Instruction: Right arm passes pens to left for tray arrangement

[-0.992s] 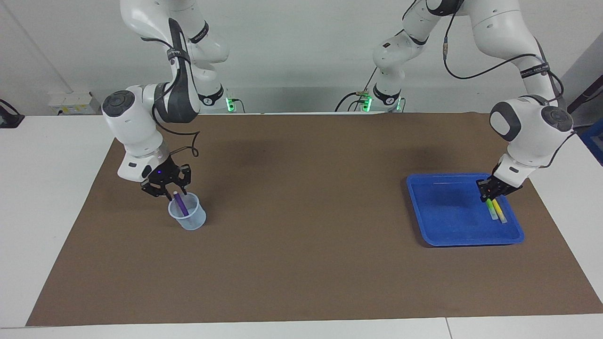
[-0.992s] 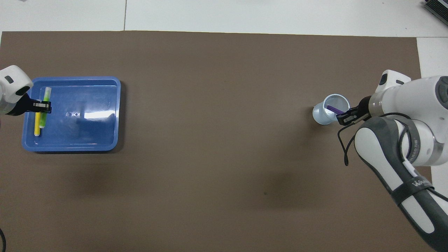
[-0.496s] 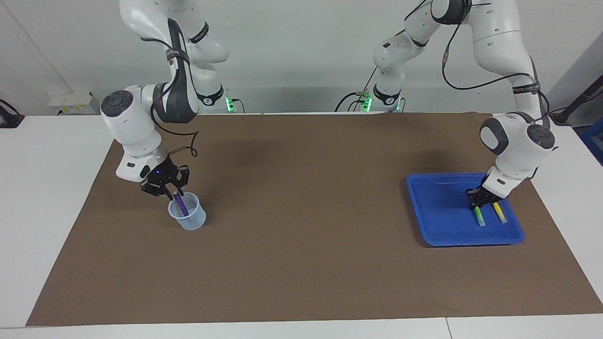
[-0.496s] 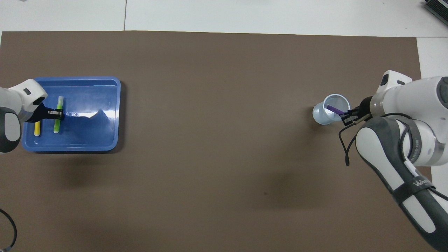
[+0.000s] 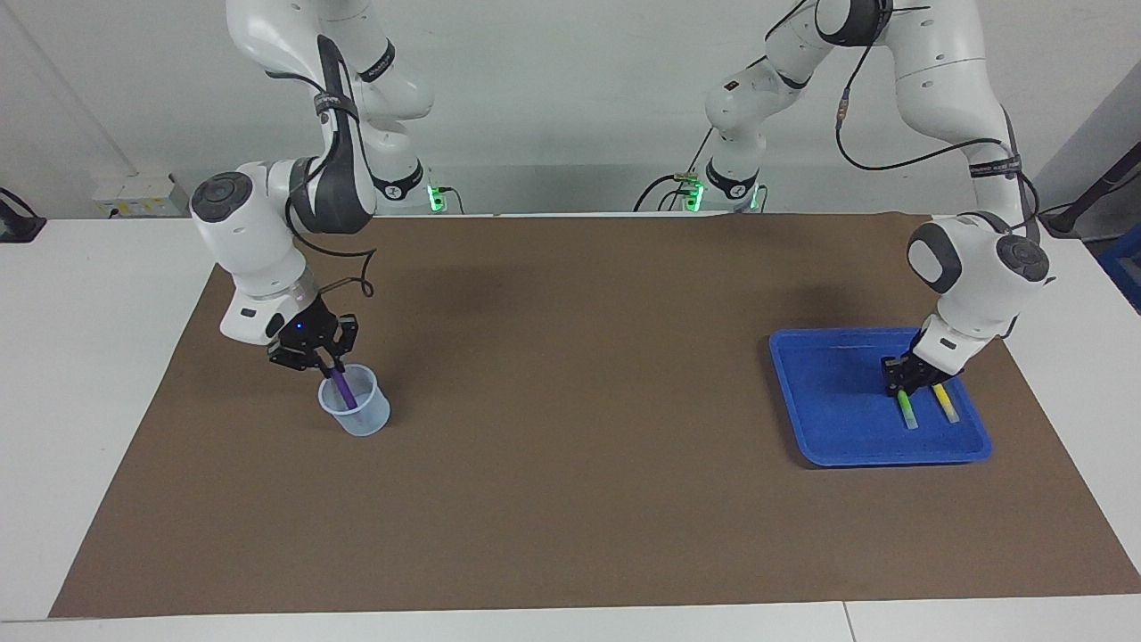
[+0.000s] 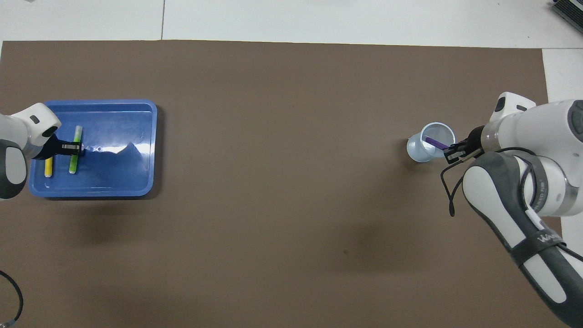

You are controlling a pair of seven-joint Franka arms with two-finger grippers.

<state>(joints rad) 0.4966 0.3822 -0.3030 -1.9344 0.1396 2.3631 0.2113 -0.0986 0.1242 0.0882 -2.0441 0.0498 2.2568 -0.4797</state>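
A purple pen [image 5: 343,389] [image 6: 435,143] stands slanted in a clear cup [image 5: 364,421] [image 6: 416,152] toward the right arm's end of the table. My right gripper [image 5: 323,361] [image 6: 449,153] is shut on that pen's top end. In the blue tray [image 5: 824,401] [image 6: 119,175] a green pen [image 5: 907,413] [image 6: 73,163] and a yellow pen [image 5: 945,404] [image 6: 48,168] lie side by side, a small gap between them. My left gripper [image 5: 901,385] [image 6: 73,146] sits low in the tray across the green pen's middle.
A brown mat [image 5: 570,428] covers most of the white table [image 5: 89,294]. The cup and the tray are the only other things on it, one near each end. The arms' bases stand at the table's edge nearest the robots.
The left gripper carried the green pen sideways off the yellow pen and set it down lower in the tray. The right gripper closed on the purple pen's top.
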